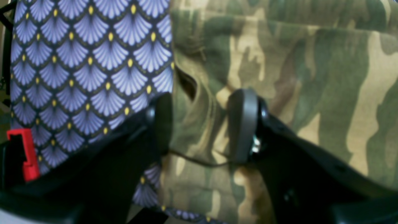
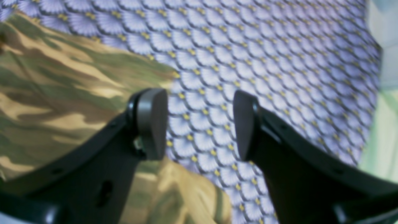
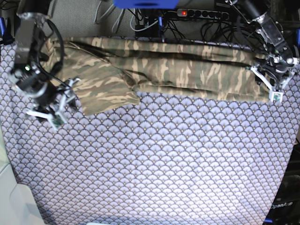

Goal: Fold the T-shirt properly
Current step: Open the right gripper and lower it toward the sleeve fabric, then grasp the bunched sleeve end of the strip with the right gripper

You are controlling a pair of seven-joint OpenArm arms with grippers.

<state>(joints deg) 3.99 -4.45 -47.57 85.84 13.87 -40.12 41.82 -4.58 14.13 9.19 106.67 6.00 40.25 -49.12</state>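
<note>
The camouflage T-shirt (image 3: 187, 70) lies folded into a long strip across the far side of the fan-scale table cloth (image 3: 164, 164), with one sleeve flap (image 3: 105, 89) sticking out toward the front at the left. My left gripper (image 3: 268, 86) is at the strip's right end. In the left wrist view this gripper (image 1: 202, 124) is open, its jaws straddling the shirt's (image 1: 311, 77) edge next to the cloth (image 1: 93, 62). My right gripper (image 3: 54, 108) is beside the sleeve flap. In the right wrist view it (image 2: 199, 124) is open and empty over the cloth (image 2: 279, 62), with the shirt (image 2: 62, 93) under its left finger.
A power strip with cables (image 3: 201, 14) and a blue object (image 3: 145, 3) lie behind the table's far edge. The table's left edge borders a pale surface (image 3: 11, 197). A red clip (image 1: 23, 152) shows on the left wrist mount.
</note>
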